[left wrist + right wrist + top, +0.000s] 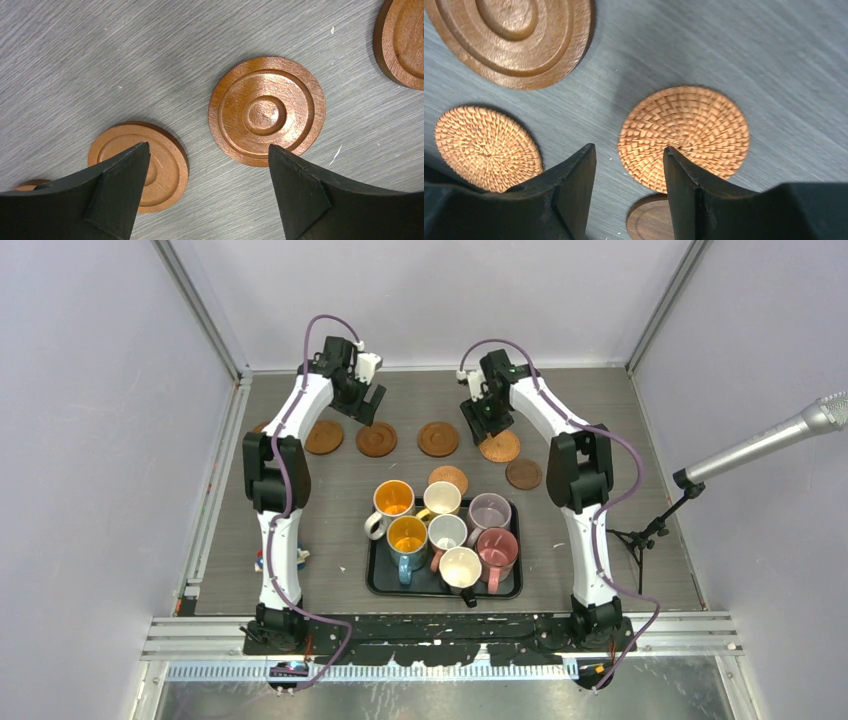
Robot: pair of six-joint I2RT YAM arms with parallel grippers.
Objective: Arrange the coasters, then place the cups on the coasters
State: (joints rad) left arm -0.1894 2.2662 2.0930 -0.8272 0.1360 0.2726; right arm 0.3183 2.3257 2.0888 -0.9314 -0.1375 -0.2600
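Grey wood-grain counter [340, 490], pale walls round it. The coasters [438, 439] lie in a loose row at the far side, and the cups [442, 532] all crowd the black tray [372, 575], so arranging is the step in hand, I'd say. A ringed coaster [266, 111] sits just ahead of the left fingers [120, 190], which stand wide apart and hold nothing. A woven coaster [684, 135] lies under the right fingers [574, 185], which are part-spread and empty, one tip over its edge. Next, I reckon, comes a sideways move of the right hand to the left, toward the gap between the ringed and woven coasters.
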